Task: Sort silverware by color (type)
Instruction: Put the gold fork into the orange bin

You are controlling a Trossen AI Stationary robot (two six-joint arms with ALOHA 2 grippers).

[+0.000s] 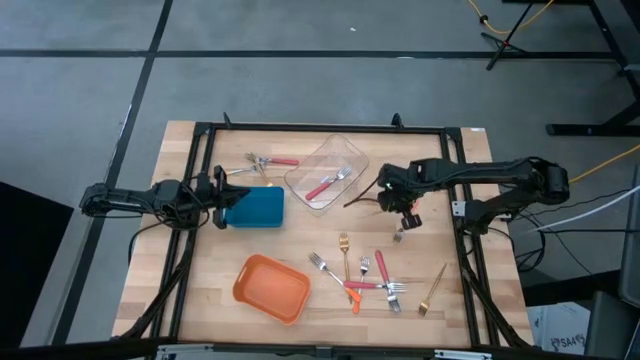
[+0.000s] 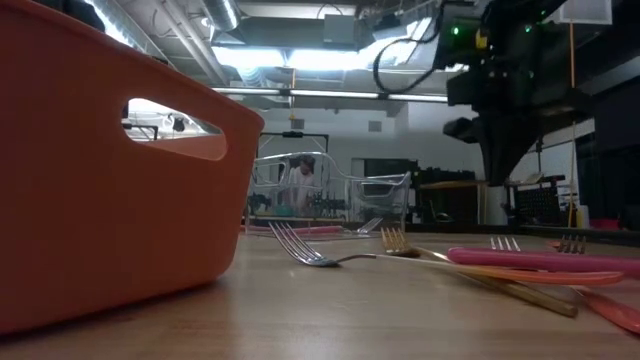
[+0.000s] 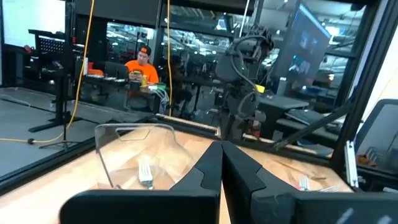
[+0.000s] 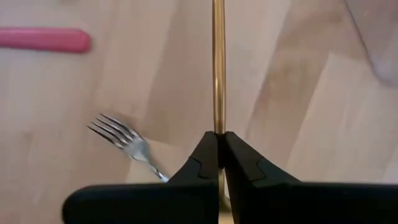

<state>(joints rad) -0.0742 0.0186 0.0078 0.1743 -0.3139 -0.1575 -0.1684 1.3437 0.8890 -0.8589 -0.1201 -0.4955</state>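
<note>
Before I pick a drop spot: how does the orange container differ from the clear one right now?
The orange container is opaque, while the clear container is see-through. The orange container shows no fork inside, while the clear container holds a red-handled fork. The orange container lies by the near edge of the table, and the clear container lies toward the far side. Both are rounded rectangles set askew to the table's edges.

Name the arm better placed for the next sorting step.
Right. The right gripper is shut on a gold fork; the left gripper sits shut and empty by the blue container.
</note>
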